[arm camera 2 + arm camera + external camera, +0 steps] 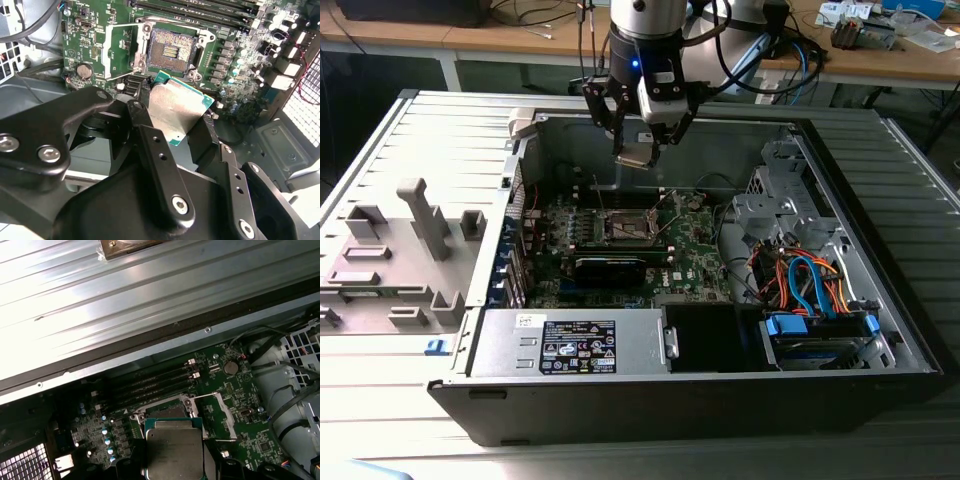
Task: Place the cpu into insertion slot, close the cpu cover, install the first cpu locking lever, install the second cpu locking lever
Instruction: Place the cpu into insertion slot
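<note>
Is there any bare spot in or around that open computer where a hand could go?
Yes: the dark empty bay between the silver labelled power box and blue drive cage, and the ribbed grey surface beside the case. Crowded: orange and blue cables.

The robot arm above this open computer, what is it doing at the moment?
The arm's pincer is shut on the cpu and holds it in the air above the green motherboard, inside the open computer case. The insertion slot lies bare below the chip, and the cpu cover is swung open beside the slot. The cpu is not yet in the slot.
</note>
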`<state>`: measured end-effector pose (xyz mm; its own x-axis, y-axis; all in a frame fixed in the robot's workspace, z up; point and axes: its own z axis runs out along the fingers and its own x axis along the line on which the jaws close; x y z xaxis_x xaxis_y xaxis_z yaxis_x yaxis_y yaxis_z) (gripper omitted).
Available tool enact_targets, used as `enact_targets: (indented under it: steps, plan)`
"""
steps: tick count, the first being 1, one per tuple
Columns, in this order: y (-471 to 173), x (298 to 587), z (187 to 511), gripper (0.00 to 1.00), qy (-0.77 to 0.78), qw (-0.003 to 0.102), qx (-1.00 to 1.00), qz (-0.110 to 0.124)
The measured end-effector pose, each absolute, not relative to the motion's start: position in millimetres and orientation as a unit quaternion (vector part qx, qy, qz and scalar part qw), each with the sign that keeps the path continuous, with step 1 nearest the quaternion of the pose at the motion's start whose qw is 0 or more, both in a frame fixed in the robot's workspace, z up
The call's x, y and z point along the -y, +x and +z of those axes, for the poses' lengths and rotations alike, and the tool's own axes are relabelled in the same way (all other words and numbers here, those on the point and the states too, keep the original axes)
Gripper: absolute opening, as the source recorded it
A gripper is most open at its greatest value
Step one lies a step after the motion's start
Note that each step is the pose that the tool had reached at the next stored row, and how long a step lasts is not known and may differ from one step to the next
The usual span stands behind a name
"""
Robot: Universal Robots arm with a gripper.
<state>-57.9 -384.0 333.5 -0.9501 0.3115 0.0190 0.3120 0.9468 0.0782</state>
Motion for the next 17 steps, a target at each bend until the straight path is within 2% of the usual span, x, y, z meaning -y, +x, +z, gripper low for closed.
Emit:
enact_targets:
  steps: [17]
  plan:
    - [-57.9, 384.0, 333.3, 0.55, -0.170, 0.003, 0.985, -0.040]
